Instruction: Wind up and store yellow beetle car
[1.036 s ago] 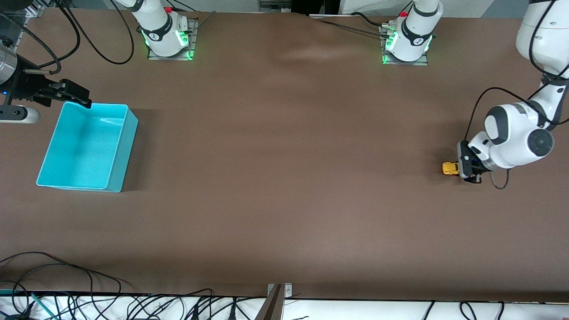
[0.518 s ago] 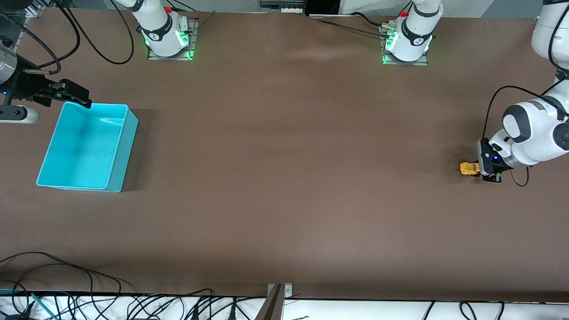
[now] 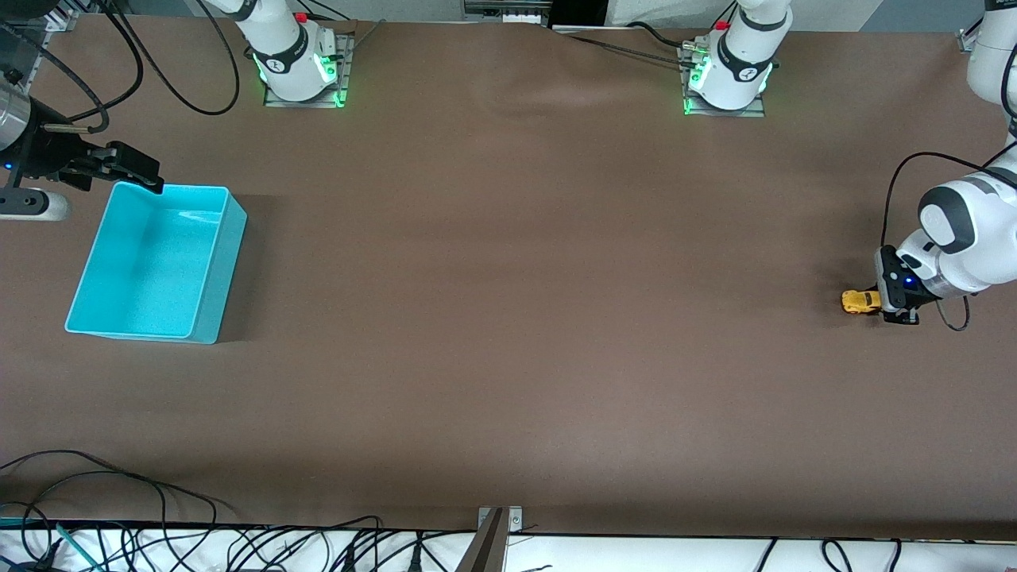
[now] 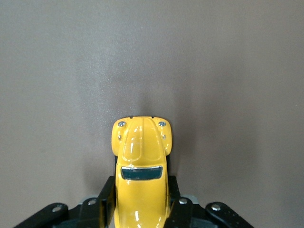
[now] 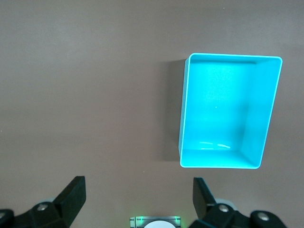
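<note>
Now, counter: a wide brown counter (image 3: 508, 318) carries everything, with the two arm bases along its edge farthest from the front camera and loose black cables along the nearest edge.
Bin: a turquoise bin (image 3: 208, 262) sits at the right arm's end of the counter, open side up, nothing visible inside it in the front view or the right wrist view (image 5: 266, 114).
Right gripper: the right gripper (image 3: 131, 171) hangs over the bin's corner farthest from the front camera, at the right arm's end; in the right wrist view its two black fingers (image 5: 71, 192) stand wide apart with only bare counter between them, holding nothing.
Left gripper: the left gripper (image 3: 880, 300) is down at the counter near the left arm's end, well apart from the bin; its fingers (image 4: 107, 202) are closed against both flanks of the car.
Car: the yellow beetle car (image 3: 860, 301) sits in that clamp at counter level, its rounded nose (image 4: 141, 137) sticking out past the fingertips and pointing toward the right arm's end of the counter; whether its wheels touch the counter cannot be told.
</note>
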Controlling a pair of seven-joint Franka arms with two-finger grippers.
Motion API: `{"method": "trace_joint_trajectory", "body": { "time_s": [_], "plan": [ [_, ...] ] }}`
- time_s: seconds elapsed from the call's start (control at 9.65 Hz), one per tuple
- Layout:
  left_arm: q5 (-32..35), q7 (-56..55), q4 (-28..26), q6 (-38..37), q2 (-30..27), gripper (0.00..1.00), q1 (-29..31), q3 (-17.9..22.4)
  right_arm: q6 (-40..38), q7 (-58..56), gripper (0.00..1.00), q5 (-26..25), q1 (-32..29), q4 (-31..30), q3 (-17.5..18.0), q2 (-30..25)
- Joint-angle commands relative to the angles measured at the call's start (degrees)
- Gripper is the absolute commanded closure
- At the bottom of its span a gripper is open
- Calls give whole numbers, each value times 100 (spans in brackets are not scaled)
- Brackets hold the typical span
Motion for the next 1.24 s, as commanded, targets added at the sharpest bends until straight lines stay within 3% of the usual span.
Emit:
{"method": "trace_joint_trajectory", "body": {
  "time_s": [0.0,0.1,0.21,0.62,1.14],
  "plan": [
    [99,83,143,47,167,64,98,-37,-61,-71,0,121,-21,8,-18,-19],
    [64,48,152,12,114,1,98,-45,-61,-71,0,121,-21,8,-18,-19],
    [55,-4,257,-240,9,0,37,-54,-61,-71,0,121,-12,8,-18,-19],
    [90,-670,1178,-2479,-439,0,-437,-151,-52,-71,0,121,-12,8,-18,-19],
    [117,-1858,2163,-4195,-510,0,-842,-177,-61,-71,0,121,-21,8,-18,-19]
  ]
}}
